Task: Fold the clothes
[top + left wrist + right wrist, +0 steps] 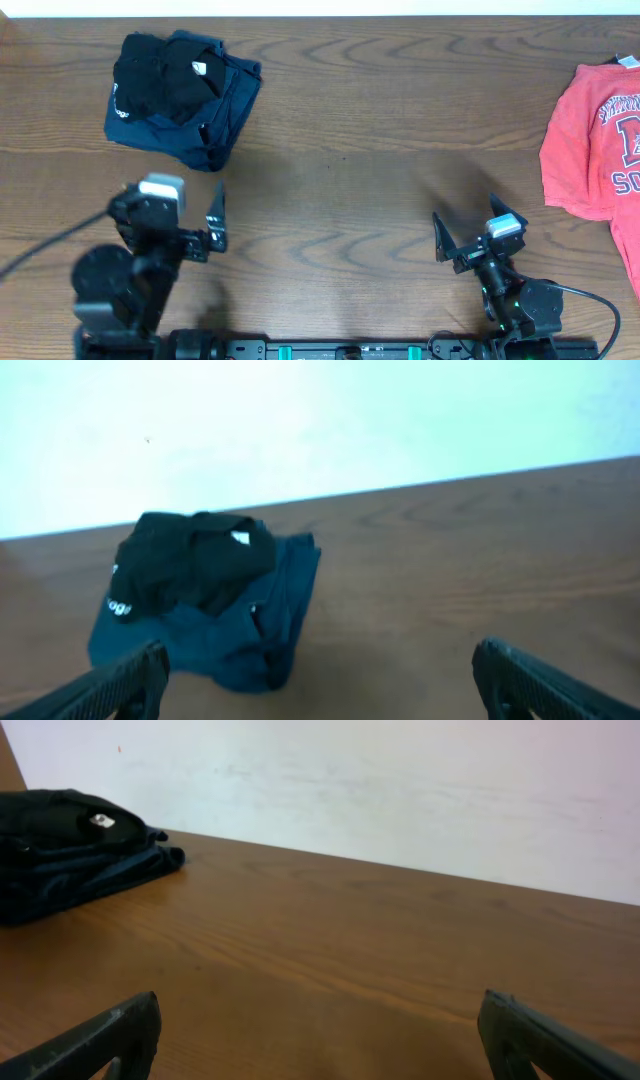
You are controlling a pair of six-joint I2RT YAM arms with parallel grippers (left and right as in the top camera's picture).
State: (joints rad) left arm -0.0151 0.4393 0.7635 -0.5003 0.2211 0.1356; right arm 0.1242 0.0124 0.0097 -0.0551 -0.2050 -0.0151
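Note:
A folded black T-shirt (pixel 160 78) with a small white tag lies on top of a folded navy garment (pixel 222 112) at the table's far left. Both show in the left wrist view, the black shirt (pixel 190 565) over the navy garment (pixel 265 625), and at the left of the right wrist view (pixel 60 825). A coral-red lettered T-shirt (pixel 590 140) lies spread at the right edge. My left gripper (pixel 215 218) is open and empty near the front left (pixel 320 685). My right gripper (pixel 470 232) is open and empty near the front right (pixel 320 1040).
The wooden table (pixel 350 150) runs between the two piles. A pale wall (pixel 400 790) stands behind the table's far edge. A black cable (pixel 40 250) trails from the left arm's wrist.

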